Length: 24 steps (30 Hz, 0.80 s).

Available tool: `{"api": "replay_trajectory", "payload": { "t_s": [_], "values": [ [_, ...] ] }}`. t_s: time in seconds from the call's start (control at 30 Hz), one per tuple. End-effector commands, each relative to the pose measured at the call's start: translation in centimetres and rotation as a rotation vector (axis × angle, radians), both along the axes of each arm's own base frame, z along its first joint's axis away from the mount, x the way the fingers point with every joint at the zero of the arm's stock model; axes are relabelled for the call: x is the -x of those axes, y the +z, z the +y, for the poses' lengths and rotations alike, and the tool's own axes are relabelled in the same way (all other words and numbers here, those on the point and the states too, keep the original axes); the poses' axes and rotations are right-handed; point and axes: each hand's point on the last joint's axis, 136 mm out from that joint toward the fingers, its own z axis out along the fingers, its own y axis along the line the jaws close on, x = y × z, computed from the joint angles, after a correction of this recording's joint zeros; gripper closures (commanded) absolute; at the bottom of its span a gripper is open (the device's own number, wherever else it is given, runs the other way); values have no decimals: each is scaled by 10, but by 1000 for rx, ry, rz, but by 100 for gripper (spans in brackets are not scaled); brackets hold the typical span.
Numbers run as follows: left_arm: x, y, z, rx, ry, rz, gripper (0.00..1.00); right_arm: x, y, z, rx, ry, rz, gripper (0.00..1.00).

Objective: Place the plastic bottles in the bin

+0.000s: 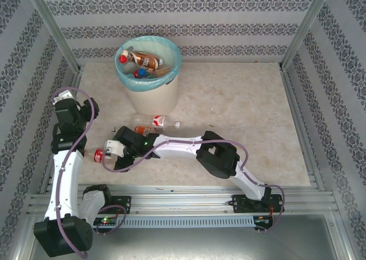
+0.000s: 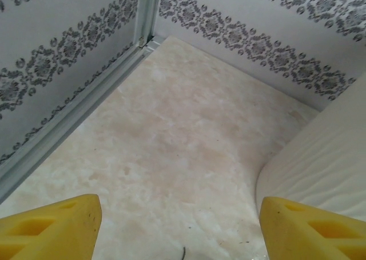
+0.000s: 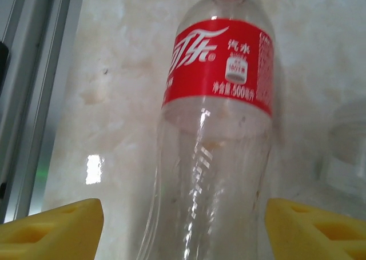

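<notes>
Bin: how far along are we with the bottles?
Done: several bottles lie in the bin. In hand: the open right pincer straddles a red-labelled bottle, not yet gripping. Remaining: that one and two other bottles on the table by the bin's foot.

Cream marbled tabletop (image 1: 240, 100), evenly lit. Around the tabletop, pale walls (image 1: 189, 20) banded with grey floral stripes. At its far corners, aluminium posts (image 1: 52, 28). Along its near edge, slotted rails (image 1: 189, 200).

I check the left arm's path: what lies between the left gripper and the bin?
Only bare table; the left wrist view shows it from the open left gripper to the bin.
</notes>
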Motion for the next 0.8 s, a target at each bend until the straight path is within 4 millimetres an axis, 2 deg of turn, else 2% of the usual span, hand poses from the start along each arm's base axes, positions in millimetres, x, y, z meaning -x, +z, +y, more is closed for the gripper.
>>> {"api": "replay_trajectory", "payload": {
  "t_s": [0.0, 0.17, 0.27, 0.4, 0.63, 0.77],
  "values": [
    [-6, 14, -7, 27, -41, -88, 26, 0, -22, 5, 38, -1, -4, 27],
    [-5, 13, -8, 26, -47, -93, 26, -1, -39, 2, 84, -14, -14, 31],
    [-5, 10, -8, 28, -50, -89, 26, 0, -44, -1, 109, -9, -38, 36],
    [-7, 11, -8, 27, -49, -92, 27, 3, -49, -5, 156, 10, -110, 37],
    [-8, 9, -7, 23, -48, -92, 27, 18, -35, -3, 150, 45, -177, 38],
    [-7, 8, -7, 19, -49, -89, 27, 16, -36, -2, 155, 36, -181, 39]
  ]
}}
